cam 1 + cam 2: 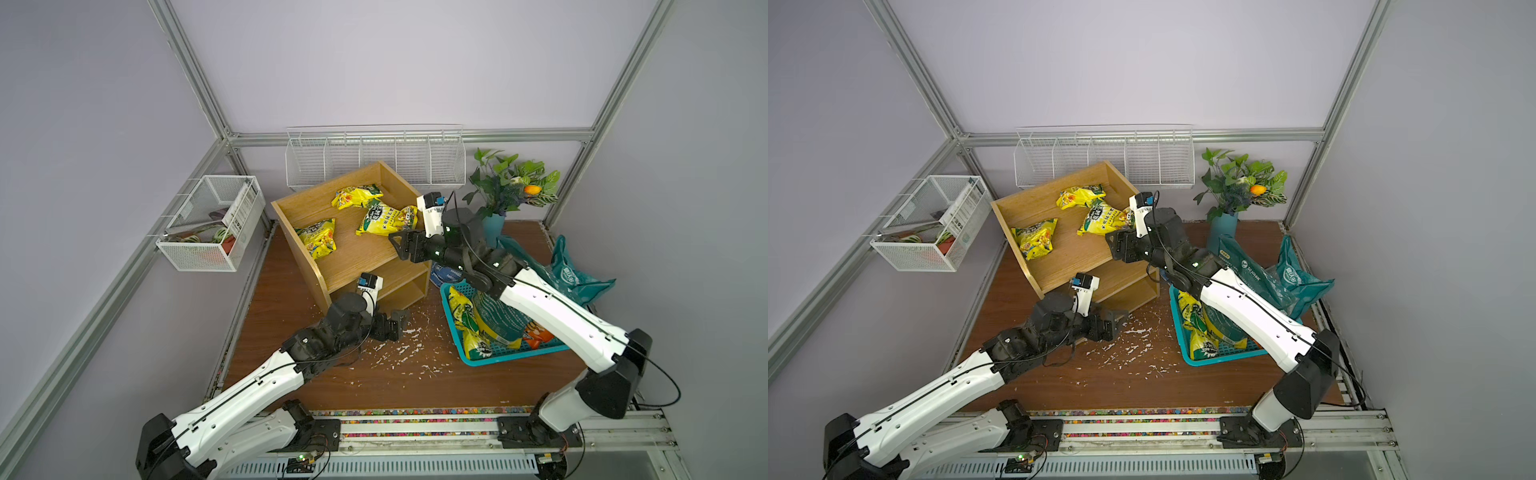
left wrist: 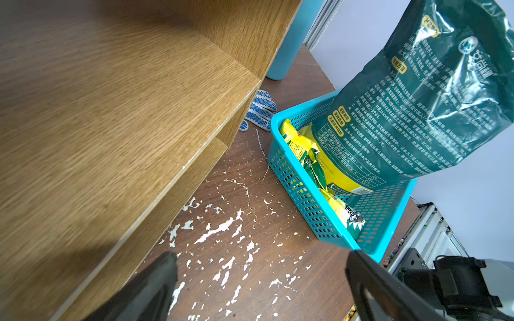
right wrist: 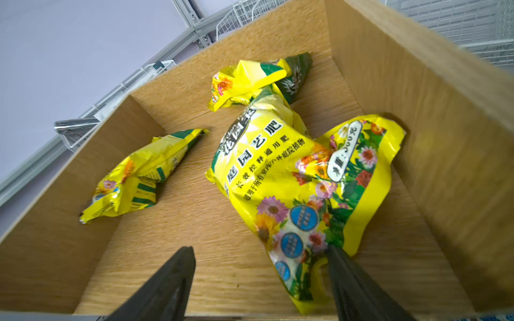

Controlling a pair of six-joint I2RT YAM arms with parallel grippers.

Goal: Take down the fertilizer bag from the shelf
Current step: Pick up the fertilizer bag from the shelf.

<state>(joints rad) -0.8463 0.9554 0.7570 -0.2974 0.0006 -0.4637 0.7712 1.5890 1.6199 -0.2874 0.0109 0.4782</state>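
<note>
The fertilizer bag (image 3: 292,180), yellow with a flower print, lies on the top tier of the shelf (image 1: 357,257), beside the side panel nearest the right arm. A second yellow bag (image 1: 357,196) and a third yellow bag (image 1: 318,237) share that tier. The right gripper (image 3: 258,266) hovers at the tier's front edge with its jaws spread wide. The bag's near end lies between them, unclamped. The left gripper (image 2: 261,266) hangs by the shelf's lower front corner, jaws apart, holding nothing.
</note>
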